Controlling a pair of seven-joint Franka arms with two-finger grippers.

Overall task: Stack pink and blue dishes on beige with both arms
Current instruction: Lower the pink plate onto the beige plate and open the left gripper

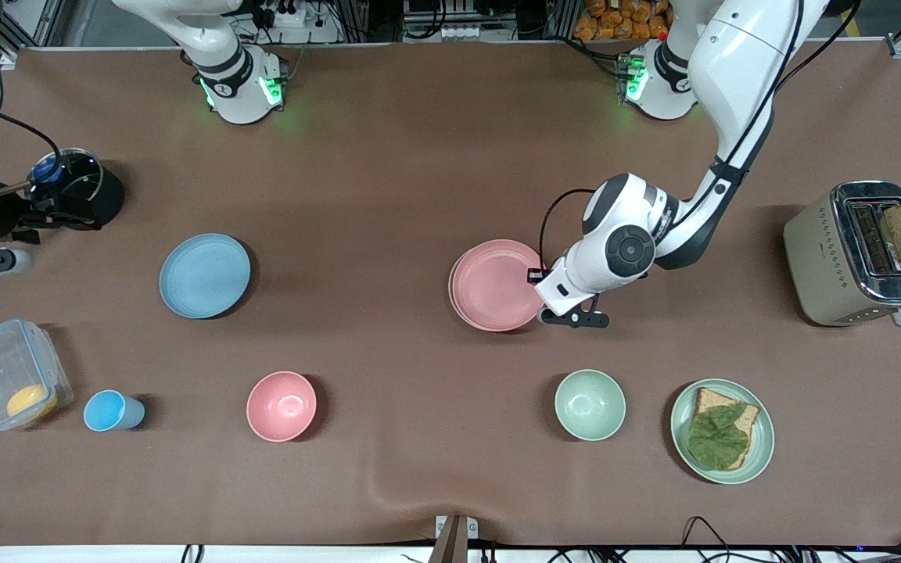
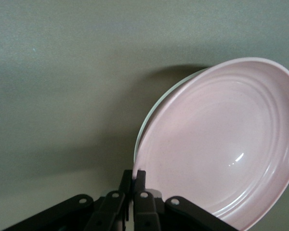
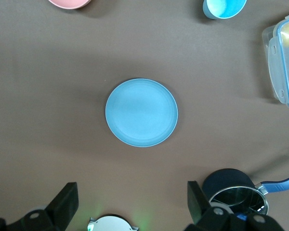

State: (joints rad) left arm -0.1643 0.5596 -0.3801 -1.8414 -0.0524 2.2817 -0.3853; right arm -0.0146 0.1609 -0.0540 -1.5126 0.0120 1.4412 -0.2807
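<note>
Pinching the pink plate [image 2: 221, 144] rim, left fingers [image 2: 139, 185]; right fingers [image 3: 67, 204] spread above blue plate [image 3: 141, 112].

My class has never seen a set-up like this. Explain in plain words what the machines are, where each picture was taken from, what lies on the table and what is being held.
Two white robot arms work at a brown table. One picture looks down from across the table; the other two come from cameras on the wrists.

The left gripper is shut on the rim of the pink plate, which sits over a beige plate that peeks out beneath it. The right gripper is open, high over the table with the blue plate below it.

Nearer the front camera lie a lidded box, a blue cup, a pink bowl, a green bowl and a green plate with toast. A toaster stands at the left arm's end.
</note>
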